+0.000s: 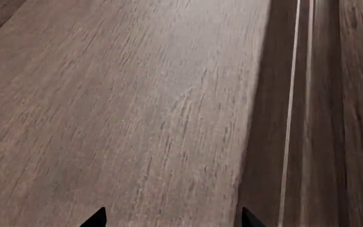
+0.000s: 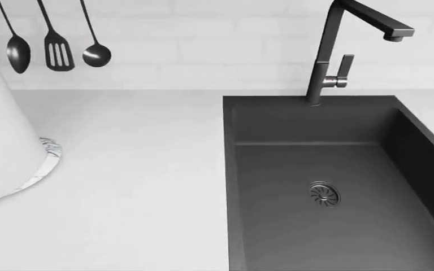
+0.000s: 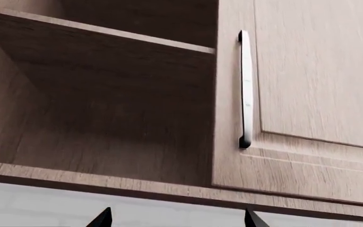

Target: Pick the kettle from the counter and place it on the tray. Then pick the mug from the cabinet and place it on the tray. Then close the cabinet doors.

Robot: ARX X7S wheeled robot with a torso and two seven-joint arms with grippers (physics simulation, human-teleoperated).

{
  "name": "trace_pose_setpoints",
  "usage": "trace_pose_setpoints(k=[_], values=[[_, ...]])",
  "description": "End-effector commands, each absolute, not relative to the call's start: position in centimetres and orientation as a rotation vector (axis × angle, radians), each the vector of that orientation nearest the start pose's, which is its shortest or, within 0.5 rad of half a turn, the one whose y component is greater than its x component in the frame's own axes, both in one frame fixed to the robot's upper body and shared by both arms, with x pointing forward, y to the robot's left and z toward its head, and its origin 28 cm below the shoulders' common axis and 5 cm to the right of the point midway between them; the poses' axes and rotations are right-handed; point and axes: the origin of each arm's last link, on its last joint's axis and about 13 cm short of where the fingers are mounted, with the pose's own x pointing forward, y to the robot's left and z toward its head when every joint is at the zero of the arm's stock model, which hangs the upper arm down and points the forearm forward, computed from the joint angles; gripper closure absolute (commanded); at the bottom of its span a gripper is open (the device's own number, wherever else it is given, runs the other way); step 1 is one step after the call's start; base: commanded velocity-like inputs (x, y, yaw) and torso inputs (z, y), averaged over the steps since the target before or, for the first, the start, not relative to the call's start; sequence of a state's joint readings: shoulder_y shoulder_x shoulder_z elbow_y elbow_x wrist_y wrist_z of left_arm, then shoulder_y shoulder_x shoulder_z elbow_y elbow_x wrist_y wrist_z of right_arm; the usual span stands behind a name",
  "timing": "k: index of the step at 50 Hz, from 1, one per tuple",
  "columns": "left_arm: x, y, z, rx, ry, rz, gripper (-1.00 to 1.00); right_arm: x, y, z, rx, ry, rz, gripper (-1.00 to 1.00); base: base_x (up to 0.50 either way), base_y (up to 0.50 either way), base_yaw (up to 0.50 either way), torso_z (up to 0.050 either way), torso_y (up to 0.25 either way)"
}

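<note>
Both wrist views crop each tool (image 3: 176, 218) to fingertips; white object (image 2: 2, 130) perhaps cropped.

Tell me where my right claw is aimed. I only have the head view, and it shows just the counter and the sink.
Observer: The right claw faces an open cabinet compartment. Its tips are apart, with nothing between them.
Operator: Is a mug in there?
Observer: None in the part that shows, only a bare wooden shelf.
Operator: And the door next to it?
Observer: A wooden door stands beside the opening, with its silver handle on the edge nearest the gap.
Operator: And the left claw?
Observer: The left claw is open too, close against a wood-grain panel.
</note>
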State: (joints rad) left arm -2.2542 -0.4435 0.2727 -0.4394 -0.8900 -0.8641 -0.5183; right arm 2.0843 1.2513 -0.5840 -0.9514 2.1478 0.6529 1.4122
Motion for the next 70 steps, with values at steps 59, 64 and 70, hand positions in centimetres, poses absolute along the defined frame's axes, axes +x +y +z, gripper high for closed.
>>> trace_pose_setpoints(k=[59, 64, 70], values=[[15.8, 8.9, 58.6, -0.278, -0.386, -0.912, -1.0, 6.4, -14.5, 36.6, -0.101, -0.756, -0.084, -1.0, 0.0, 0.0, 0.0, 0.001, 0.0], [16.3, 8.2, 58.0, -0.277, -0.306, -0.951, -1.0, 6.4, -14.5, 36.5, -0.098, -0.754, -0.082, -1.0, 0.0, 0.0, 0.0, 0.0, 0.0], [17.4, 7.5, 57.1, -0.256, -0.249, -0.948, -1.0, 6.4, -14.6, 36.4, -0.094, -0.753, -0.082, -1.0, 0.0, 0.0, 0.0, 0.0, 0.0]])
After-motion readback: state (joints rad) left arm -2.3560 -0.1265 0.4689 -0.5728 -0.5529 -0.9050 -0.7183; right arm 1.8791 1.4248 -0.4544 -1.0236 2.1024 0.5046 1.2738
